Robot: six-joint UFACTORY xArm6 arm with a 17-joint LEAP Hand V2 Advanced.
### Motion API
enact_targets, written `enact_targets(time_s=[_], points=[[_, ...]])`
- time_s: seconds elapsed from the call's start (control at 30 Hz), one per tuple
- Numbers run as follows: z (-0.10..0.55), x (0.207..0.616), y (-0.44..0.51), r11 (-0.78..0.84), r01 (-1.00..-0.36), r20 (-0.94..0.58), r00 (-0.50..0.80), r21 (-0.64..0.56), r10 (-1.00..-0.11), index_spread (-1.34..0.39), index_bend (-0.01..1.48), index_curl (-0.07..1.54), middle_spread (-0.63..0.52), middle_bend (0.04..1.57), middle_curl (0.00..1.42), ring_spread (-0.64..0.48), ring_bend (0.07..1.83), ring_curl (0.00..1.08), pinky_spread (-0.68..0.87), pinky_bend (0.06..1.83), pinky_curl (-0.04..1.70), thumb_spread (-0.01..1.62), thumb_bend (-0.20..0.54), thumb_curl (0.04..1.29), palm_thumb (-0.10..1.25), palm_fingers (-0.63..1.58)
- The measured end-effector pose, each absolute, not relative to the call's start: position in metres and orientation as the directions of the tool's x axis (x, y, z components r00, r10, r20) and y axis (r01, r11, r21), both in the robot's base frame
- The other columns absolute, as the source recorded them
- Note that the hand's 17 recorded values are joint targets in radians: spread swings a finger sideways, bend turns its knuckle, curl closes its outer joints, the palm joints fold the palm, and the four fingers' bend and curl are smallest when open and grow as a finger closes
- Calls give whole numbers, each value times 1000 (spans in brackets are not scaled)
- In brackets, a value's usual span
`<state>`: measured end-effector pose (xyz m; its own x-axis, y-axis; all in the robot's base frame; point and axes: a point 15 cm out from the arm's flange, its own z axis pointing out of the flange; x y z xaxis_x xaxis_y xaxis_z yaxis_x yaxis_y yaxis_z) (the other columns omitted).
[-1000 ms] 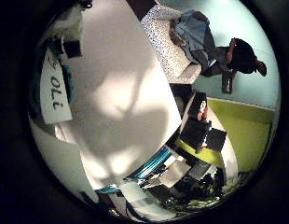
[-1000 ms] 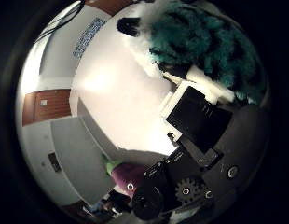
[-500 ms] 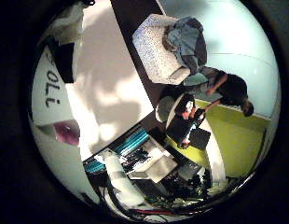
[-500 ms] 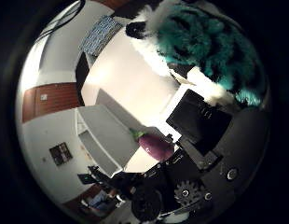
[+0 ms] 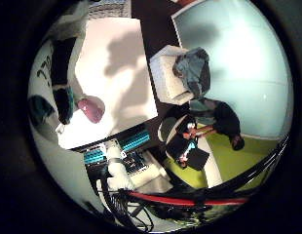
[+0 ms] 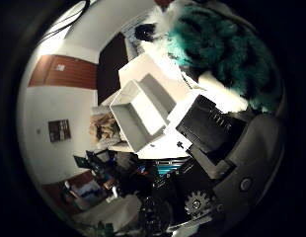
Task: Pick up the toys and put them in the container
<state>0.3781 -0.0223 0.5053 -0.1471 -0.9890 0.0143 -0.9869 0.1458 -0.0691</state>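
In the right thumb side palm view a teal and white furry plush toy (image 6: 220, 47) fills the space close to my palm. My right hand (image 6: 220, 133) is curled round it with its black and white fingers. A white open container (image 6: 143, 103) stands below, well away from the hand. In the right little finger side palm view a pink toy (image 5: 90, 109) lies near the edge of the white table (image 5: 117, 58), far below.
A patterned armchair (image 5: 178, 74) with clothes on it stands beside the table. Shelves with clutter (image 6: 104, 173) are near the container. A green floor mat (image 5: 214, 161) lies beyond the chair.
The whole picture has shifted: the hand has risen and swung, so the table looks smaller and the white container has come into view. The teal plush stays fixed in the hand.
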Motion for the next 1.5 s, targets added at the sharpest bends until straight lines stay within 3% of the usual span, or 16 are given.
enact_targets(time_s=[0.43, 0.87, 1.03, 1.17, 1.27, 1.33, 1.43, 1.5], points=[[507, 387, 132, -142, -979, -38, 149, -144, -988, -242, 1094, 931, -155, 1303, 897, -264, 1296, 880, -210, 1081, 1262, 795, -17, 848, 1035, 1072], [463, 441, 193, -196, -965, -50, 207, -173, -977, -246, 1090, 943, -157, 1301, 905, -269, 1291, 895, -221, 1054, 1292, 752, -17, 871, 1037, 1071], [458, 458, 201, -193, -959, -58, 209, -209, -976, -252, 1069, 945, -161, 1277, 903, -265, 1268, 885, -231, 1058, 1259, 963, -26, 789, 843, 1069], [454, 469, 205, -188, -954, -62, 208, -235, -976, -285, 858, 880, -163, 1171, 839, -255, 1224, 787, -307, 932, 1094, 1159, -24, 638, 744, 1061], [451, 467, 204, -193, -955, -62, 212, -225, -975, -330, 577, 821, -177, 1039, 774, -279, 1179, 714, -422, 874, 982, 1204, -28, 555, 681, 841], [450, 466, 205, -203, -954, -60, 221, -221, -973, -383, 388, 750, -182, 901, 721, -280, 1087, 653, -433, 877, 937, 1227, -25, 489, 634, 567], [448, 463, 205, -210, -955, -58, 227, -212, -972, -417, 359, 688, -140, 687, 636, -176, 930, 587, -236, 806, 943, 1227, -29, 431, 577, 222], [448, 463, 205, -217, -953, -56, 234, -210, -971, -424, 340, 625, -94, 576, 566, -74, 818, 513, -26, 773, 911, 1222, -25, 398, 549, 171]])
